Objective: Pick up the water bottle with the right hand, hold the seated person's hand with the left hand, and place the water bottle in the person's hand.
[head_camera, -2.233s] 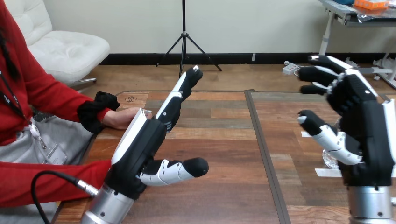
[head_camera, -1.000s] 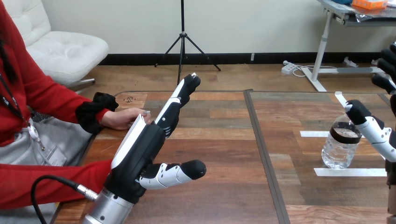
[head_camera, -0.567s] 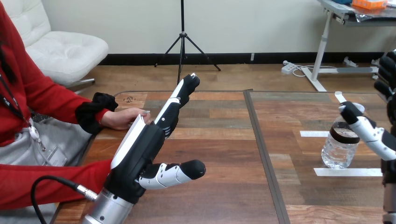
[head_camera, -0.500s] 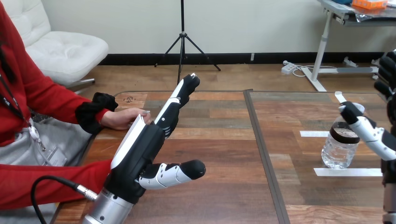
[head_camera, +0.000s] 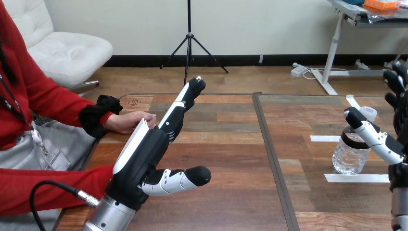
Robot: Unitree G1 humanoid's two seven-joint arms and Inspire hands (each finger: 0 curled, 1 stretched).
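Note:
A clear water bottle (head_camera: 350, 150) with a dark label band and white cap stands upright on the table at the right. My right hand (head_camera: 385, 139) is beside it at the right edge, open, its thumb reaching across in front of the bottle's neck; whether it touches is unclear. My left hand (head_camera: 149, 151) is raised over the table's left half, open, fingers straight and pointing away, thumb sticking out to the right. The person's hand (head_camera: 127, 121) rests on the table's left edge, just beyond and left of my left hand, partly hidden by it.
White tape strips (head_camera: 356, 177) lie on the table near the bottle's base and behind it. A dark seam (head_camera: 269, 154) runs front to back down the table's middle. The person's other red sleeve (head_camera: 43, 185) lies along the table's near left corner.
My right hand has dropped from high in front of the bottle to the right edge, uncovering it, then edged its thumb leftward to the bottle's neck. My left hand stayed put.

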